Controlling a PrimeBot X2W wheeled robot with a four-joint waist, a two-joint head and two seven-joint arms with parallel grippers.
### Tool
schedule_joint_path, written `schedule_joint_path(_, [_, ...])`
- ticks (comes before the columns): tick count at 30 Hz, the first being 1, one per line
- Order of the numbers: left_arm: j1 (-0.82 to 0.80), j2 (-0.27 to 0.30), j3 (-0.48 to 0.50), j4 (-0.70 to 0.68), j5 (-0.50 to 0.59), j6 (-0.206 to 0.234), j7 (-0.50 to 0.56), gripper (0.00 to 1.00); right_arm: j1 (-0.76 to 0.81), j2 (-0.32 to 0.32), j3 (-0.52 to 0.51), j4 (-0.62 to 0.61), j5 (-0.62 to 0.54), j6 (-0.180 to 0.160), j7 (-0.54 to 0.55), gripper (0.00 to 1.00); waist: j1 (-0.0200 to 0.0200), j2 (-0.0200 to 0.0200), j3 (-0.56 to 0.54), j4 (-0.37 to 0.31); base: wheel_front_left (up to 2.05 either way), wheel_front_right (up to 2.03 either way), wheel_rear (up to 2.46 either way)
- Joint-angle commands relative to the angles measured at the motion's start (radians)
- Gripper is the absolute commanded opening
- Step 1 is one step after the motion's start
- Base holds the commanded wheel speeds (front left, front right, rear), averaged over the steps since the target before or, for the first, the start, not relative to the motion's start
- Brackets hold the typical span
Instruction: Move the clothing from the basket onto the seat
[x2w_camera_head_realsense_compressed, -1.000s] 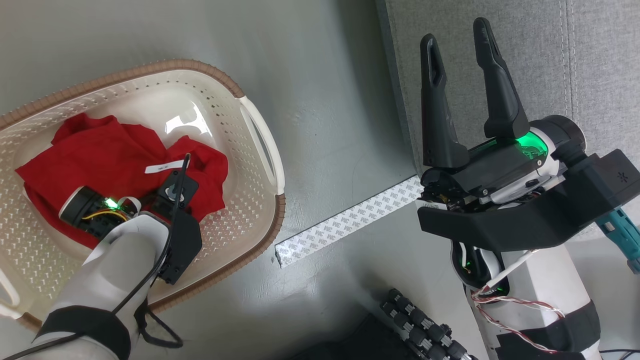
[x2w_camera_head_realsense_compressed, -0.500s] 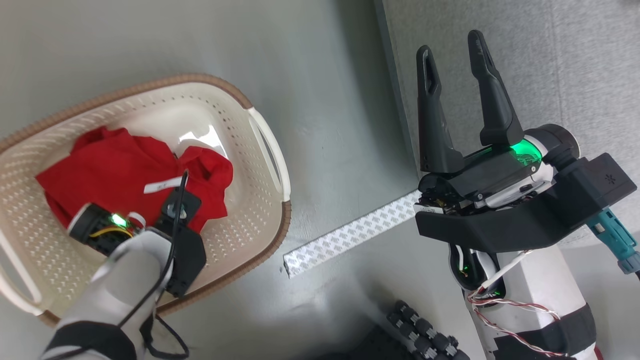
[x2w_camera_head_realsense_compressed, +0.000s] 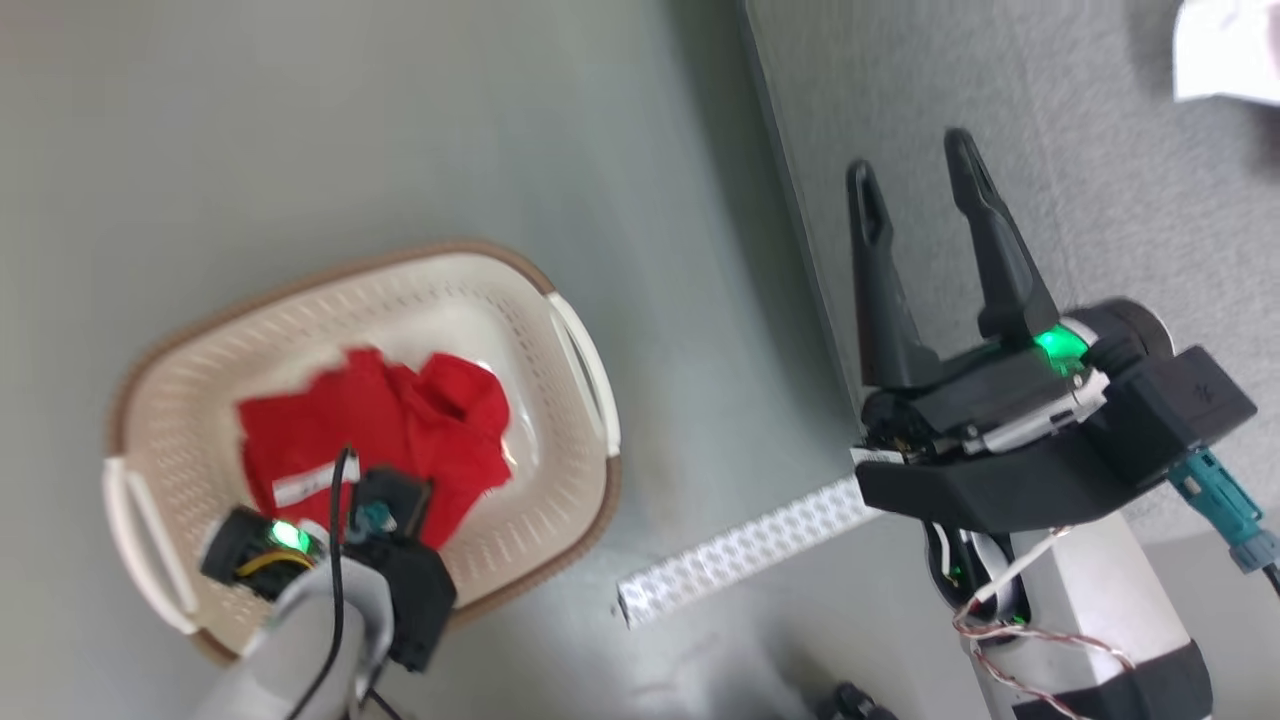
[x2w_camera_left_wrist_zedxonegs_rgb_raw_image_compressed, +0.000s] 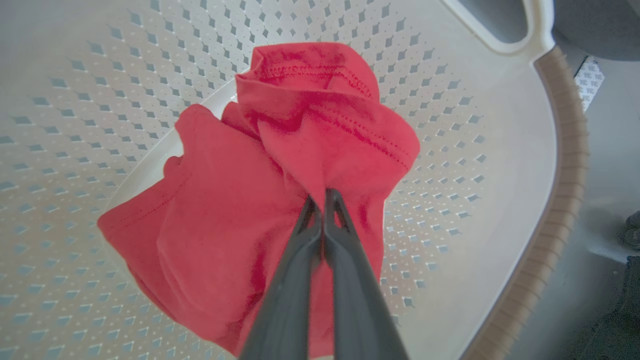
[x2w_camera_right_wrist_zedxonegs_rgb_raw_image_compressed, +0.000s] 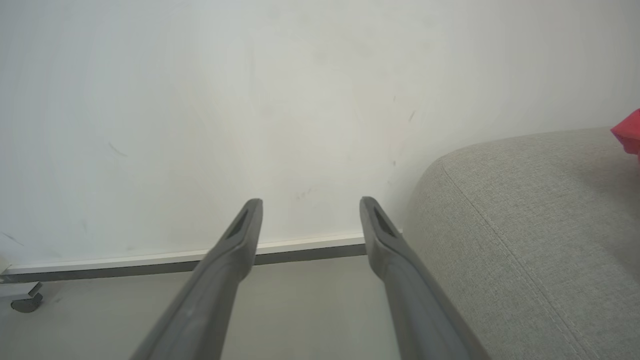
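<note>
red garment (x2w_camera_left_wrist_zedxonegs_rgb_raw_image_compressed: 280, 165) is bunched up in a heap inside the cream perforated basket (x2w_camera_head_realsense_compressed: 480, 300), white label (x2w_camera_head_realsense_compressed: 300, 489) showing. grey woven seat (x2w_camera_right_wrist_zedxonegs_rgb_raw_image_compressed: 525, 225) sits off to the basket's right, not touching it, with another red piece (x2w_camera_right_wrist_zedxonegs_rgb_raw_image_compressed: 629, 134) showing at its far edge.

Your left claw (x2w_camera_left_wrist_zedxonegs_rgb_raw_image_compressed: 322, 196), pinched on the clothing (x2w_camera_left_wrist_zedxonegs_rgb_raw_image_compressed: 280, 165), sits inside the basket (x2w_camera_left_wrist_zedxonegs_rgb_raw_image_compressed: 450, 125). Perforated walls ring it, with a handle (x2w_camera_left_wrist_zedxonegs_rgb_raw_image_compressed: 500, 35) at 1 o'clock, and the top is free. In the head view, bare floor (x2w_camera_head_realsense_compressed: 680, 300) runs from the basket towards 3 o'clock to the seat (x2w_camera_head_realsense_compressed: 1100, 200), where your spread right claw (x2w_camera_head_realsense_compressed: 912, 170) blocks the edge.
</note>
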Motion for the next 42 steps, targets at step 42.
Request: schedule_joint_path(42, [0.588,0.087,0.306,-1.119,-0.064,0.087,-0.009,0.0,0.4,-0.087,0.099,0.178,0.016,0.0,0.001,1.0,0.0,0.0,-0.787,0.154,0.0,0.0,0.0])
